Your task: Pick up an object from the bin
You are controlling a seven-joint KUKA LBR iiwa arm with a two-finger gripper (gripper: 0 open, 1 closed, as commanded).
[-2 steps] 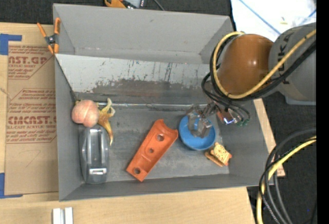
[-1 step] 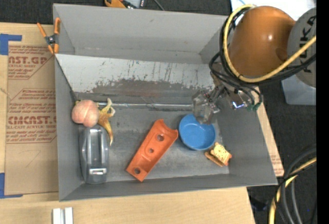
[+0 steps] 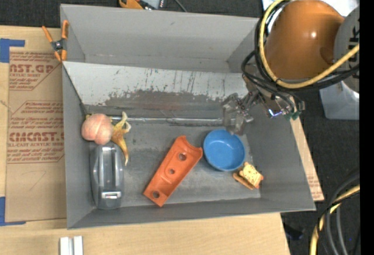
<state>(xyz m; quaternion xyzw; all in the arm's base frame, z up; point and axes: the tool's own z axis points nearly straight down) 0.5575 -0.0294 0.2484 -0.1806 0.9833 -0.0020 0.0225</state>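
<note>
The grey sheet-metal bin point(image 3: 75, 160) has sloping walls, and its floor is scuffed towards the 12 o'clock wall. At about 9 o'clock on the floor lies a pink onion-shaped toy point(image 3: 96, 127), smooth and rounded. A yellow peel-like piece point(image 3: 121, 134) touches its 3 o'clock side, curled and pointed like banana skin. Just at 6 o'clock of these two lies a grey stapler-like device point(image 3: 107, 175), oblong and glossy. A small pale label at its 6 o'clock end is too small to read. Near the middle of the floor an orange plastic block point(image 3: 172, 170) lies slantwise, running from 7 o'clock up to 1 o'clock. It is matt, with three round holes in its face and a scalloped upper end. That end comes close to a blue bowl point(image 3: 224, 151), round, smooth and upright. At the bowl's 4 o'clock lies a small tan cracker toy point(image 3: 249, 176), square and speckled, with an orange edge. The hand point(image 3: 236, 114) has clear plastic fingers and hangs over the bowl's 12 o'clock rim. Its shape blurs into the wall behind, so I cannot tell whether it is open or closed, or whether it grips anything. Behind it, at 2 o'clock, a glossy orange dome cover point(image 3: 304, 37) ringed by yellow and black cables point(image 3: 263, 52) hides the wrist.
</note>
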